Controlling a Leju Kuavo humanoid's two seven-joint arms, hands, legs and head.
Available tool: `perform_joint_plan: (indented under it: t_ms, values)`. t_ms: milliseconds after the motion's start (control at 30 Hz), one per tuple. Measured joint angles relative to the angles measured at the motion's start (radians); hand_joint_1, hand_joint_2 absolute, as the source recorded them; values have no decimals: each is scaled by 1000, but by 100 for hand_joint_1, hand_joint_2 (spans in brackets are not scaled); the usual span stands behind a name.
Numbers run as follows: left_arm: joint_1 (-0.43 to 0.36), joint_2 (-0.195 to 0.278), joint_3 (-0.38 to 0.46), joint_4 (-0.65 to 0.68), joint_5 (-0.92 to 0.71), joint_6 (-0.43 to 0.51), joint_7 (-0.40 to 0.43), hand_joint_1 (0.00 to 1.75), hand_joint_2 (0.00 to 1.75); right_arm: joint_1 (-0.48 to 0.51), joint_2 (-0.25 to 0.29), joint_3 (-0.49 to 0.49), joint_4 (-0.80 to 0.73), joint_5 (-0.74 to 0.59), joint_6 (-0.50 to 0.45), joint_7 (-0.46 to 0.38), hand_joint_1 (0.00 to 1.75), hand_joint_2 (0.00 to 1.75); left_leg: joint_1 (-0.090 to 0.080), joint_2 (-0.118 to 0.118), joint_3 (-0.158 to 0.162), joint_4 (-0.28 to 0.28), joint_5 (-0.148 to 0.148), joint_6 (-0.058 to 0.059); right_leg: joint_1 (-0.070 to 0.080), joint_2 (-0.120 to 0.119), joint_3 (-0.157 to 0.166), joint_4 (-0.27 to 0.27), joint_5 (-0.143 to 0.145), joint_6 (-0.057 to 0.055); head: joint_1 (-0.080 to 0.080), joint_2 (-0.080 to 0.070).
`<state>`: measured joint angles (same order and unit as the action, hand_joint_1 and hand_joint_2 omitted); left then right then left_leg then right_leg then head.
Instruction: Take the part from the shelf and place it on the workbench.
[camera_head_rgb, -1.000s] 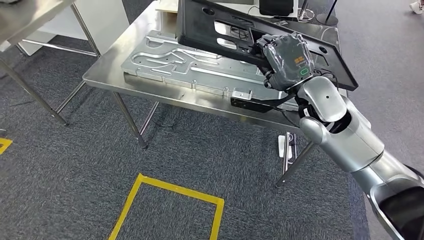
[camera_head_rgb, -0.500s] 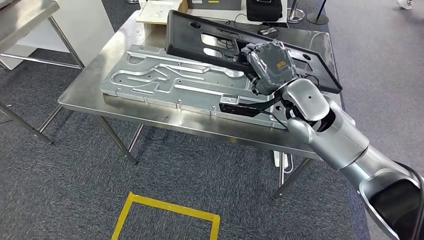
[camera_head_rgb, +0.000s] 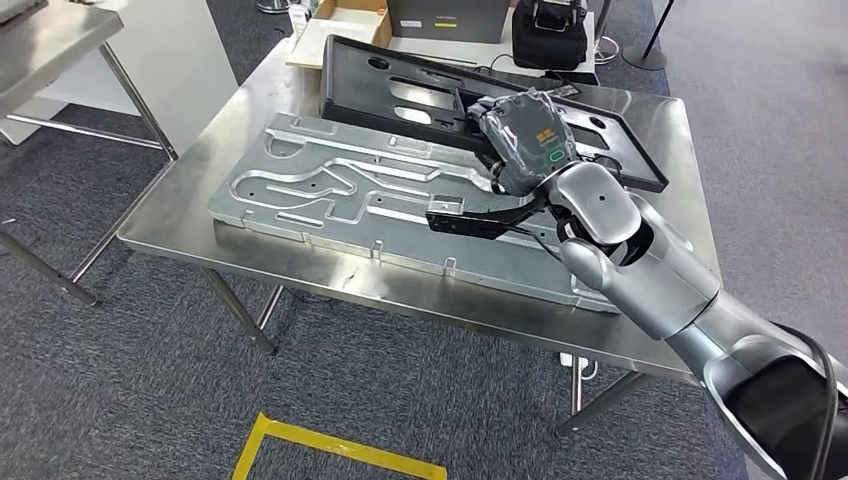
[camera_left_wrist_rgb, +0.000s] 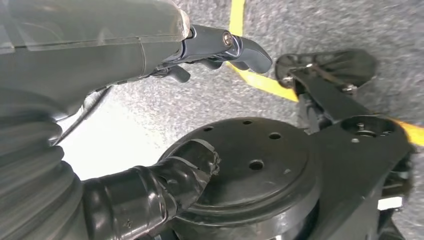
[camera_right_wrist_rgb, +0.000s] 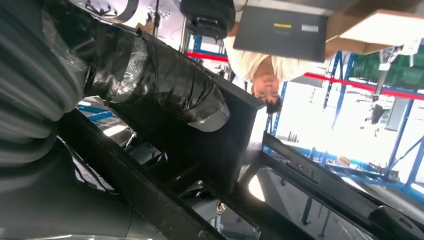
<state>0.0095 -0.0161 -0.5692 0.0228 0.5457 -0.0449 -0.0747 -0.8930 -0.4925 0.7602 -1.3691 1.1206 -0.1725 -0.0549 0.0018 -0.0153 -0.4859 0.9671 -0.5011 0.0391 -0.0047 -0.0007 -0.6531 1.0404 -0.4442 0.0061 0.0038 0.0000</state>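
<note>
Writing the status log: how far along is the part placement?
Done: the black part is off the shelf and over the workbench, where a silver metal plate lies. In hand: the right hand grips the part; I cannot tell whether it has touched down. The left hand holds nothing. Left: set it down and let go.

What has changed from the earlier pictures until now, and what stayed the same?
The camera has moved, so the whole workbench appears shifted. The right hand has carried the black part down only slightly, over the metal plate and the bench's far side. The hand still grips the part; the plate lies unchanged on the bench.
</note>
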Motion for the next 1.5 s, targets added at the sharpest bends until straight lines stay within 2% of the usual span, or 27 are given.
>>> perform_joint_plan:
  t_ms: [33,67,133,167,200,233,300,333,367,400,433,467,500,533,567,600,667,700,800,900,1033,1067,1200,1233,1400,1500]
  values:
    - [-1,0,0,0,1,0,1,0,175,0,4,3,5,1,5,1,175,175,0,-1,8,0,-9,-7,5,-1,1,-23,37,-8,0,0]
    - [-4,-1,0,0,1,-1,3,0,175,-2,10,6,11,2,11,4,175,175,0,-1,16,3,-14,-14,9,0,3,-30,44,-16,0,0]
    - [-8,0,-1,-1,2,1,9,0,175,-3,29,11,20,8,22,17,175,175,0,2,24,12,-16,-24,7,2,25,-42,40,-32,0,0]
    - [-10,1,-1,-1,3,2,12,0,175,-3,42,12,28,12,26,25,175,175,0,3,13,41,-16,-27,4,2,39,-49,39,-38,0,0]
    - [-12,2,-2,-1,4,3,16,0,175,-2,59,13,39,14,32,33,175,175,1,5,-12,88,-23,-31,0,3,52,-56,36,-44,0,0]
    - [-13,3,-2,-1,7,3,18,0,175,1,77,16,56,15,39,41,175,175,3,6,-51,150,-39,-34,0,3,62,-60,31,-48,0,0]
    - [-16,5,-4,-1,15,0,22,0,175,16,120,27,105,15,53,55,175,175,6,6,-138,267,-89,-43,0,4,79,-61,15,-53,0,0]
    - [-17,7,-5,-1,18,-3,23,0,175,26,140,33,131,15,59,60,175,175,8,7,-169,292,-101,-46,0,6,87,-60,6,-52,0,0]
    - [-17,8,-7,-1,23,-6,24,0,175,37,161,39,161,15,65,64,175,175,10,7,-184,283,-88,-49,0,8,97,-58,-3,-51,0,0]
    - [-17,10,-8,-1,27,-9,24,0,175,45,181,43,193,13,69,68,175,175,12,7,-184,242,-49,-52,-2,10,106,-54,-12,-48,0,0]
    - [-16,12,-10,-1,31,-10,23,0,175,51,200,47,227,9,71,71,175,175,15,8,-171,173,9,-56,-3,12,114,-49,-24,-43,0,0]
    - [-15,13,-11,-1,36,-11,23,0,175,53,217,50,260,4,71,75,175,175,16,7,-158,114,52,-59,-4,13,120,-44,-34,-38,0,0]
    - [-15,13,-12,-1,40,-12,22,0,175,54,230,53,289,-3,69,77,175,175,16,7,-146,68,76,-57,-4,13,120,-38,-41,-32,0,0]
    - [-14,14,-14,-1,46,-12,22,0,175,54,240,55,317,-10,67,79,175,175,15,6,-143,45,87,-51,-2,13,118,-34,-47,-26,0,0]
    - [-14,13,-15,-1,52,-13,22,0,175,56,248,57,345,-17,65,78,175,175,13,5,-144,46,82,-43,0,13,115,-33,-50,-22,0,0]
    - [-14,13,-16,-1,60,-14,22,0,175,58,257,58,377,-23,64,76,175,175,13,6,-144,44,85,-36,2,14,113,-31,-51,-21,0,0]
    - [-13,12,-17,-1,77,-17,24,0,175,66,275,60,448,-33,64,65,175,175,14,5,-143,43,94,-34,3,13,115,-31,-51,-28,-1,0]
    - [-14,12,-17,-1,85,-19,26,0,175,70,284,60,484,-37,64,57,131,131,14,3,-143,42,95,-34,3,13,116,-32,-50,-34,0,0]
    - [-14,12,-17,-1,96,-27,31,0,175,77,305,60,573,-46,63,38,0,0,13,-4,-142,42,91,-29,2,10,122,-40,-51,-38,0,0]
    - [-14,12,-19,-1,101,-31,36,0,175,78,325,60,630,-47,67,34,0,0,11,-4,-142,43,88,-23,2,9,127,-48,-55,-43,0,0]
    - [-15,13,-22,-1,111,-38,38,0,0,76,350,60,706,-50,96,31,0,0,8,-2,-139,44,85,-18,1,9,129,-50,-55,-42,0,0]
    - [-15,14,-22,-1,114,-41,37,0,0,72,357,60,725,-51,102,31,0,0,8,-1,-138,44,85,-18,1,9,130,-50,-55,-39,0,0]
    - [-17,15,-22,-1,129,-54,36,0,0,48,376,59,802,-56,108,34,0,0,8,2,-132,46,84,-16,-1,11,135,-52,-56,-10,0,0]
    - [-17,15,-22,-1,132,-55,37,0,0,44,378,59,815,-57,106,34,0,0,8,2,-131,46,84,-16,-1,11,136,-52,-56,-6,0,0]
    - [-16,15,-22,-1,158,-60,50,0,0,40,389,59,838,-47,34,35,0,0,8,1,-131,46,86,-15,-1,11,135,-47,-55,-2,0,0]
    - [-15,12,-22,-1,173,-57,57,0,0,40,393,59,798,-27,-5,53,0,0,8,3,-131,46,87,-16,-1,12,132,-44,-55,-2,-1,0]
